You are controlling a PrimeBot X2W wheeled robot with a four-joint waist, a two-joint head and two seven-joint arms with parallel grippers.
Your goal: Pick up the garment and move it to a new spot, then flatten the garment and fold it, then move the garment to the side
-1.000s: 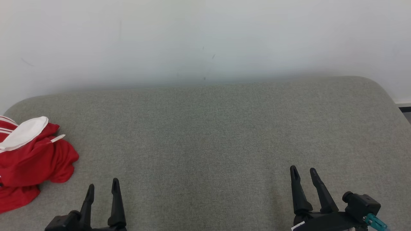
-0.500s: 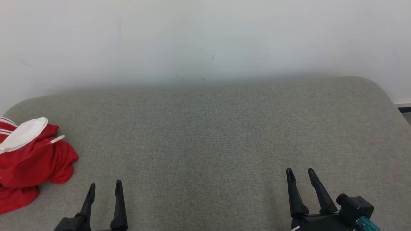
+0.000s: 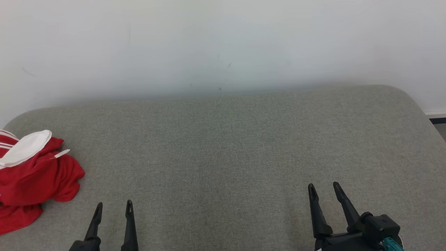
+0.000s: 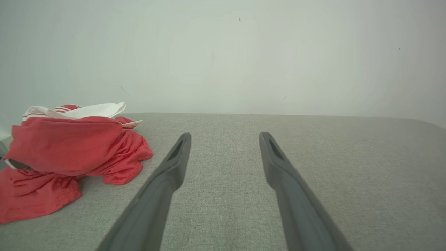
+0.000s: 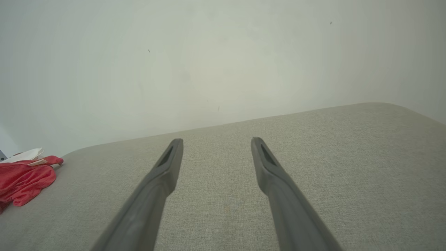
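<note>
Garment [image 3: 35, 177] of crumpled red cloth with white trim, heaped at left edge of grey fabric-covered surface [image 3: 223, 146], near and to left of left claw [image 3: 114, 205], well apart from right claw [image 3: 323, 187]; both claws spread open and empty, left likely first to reach.

left end effector [image 3: 114, 203]: spread, empty | right end effector [image 3: 323, 185]: spread, apparently leaning left
</note>
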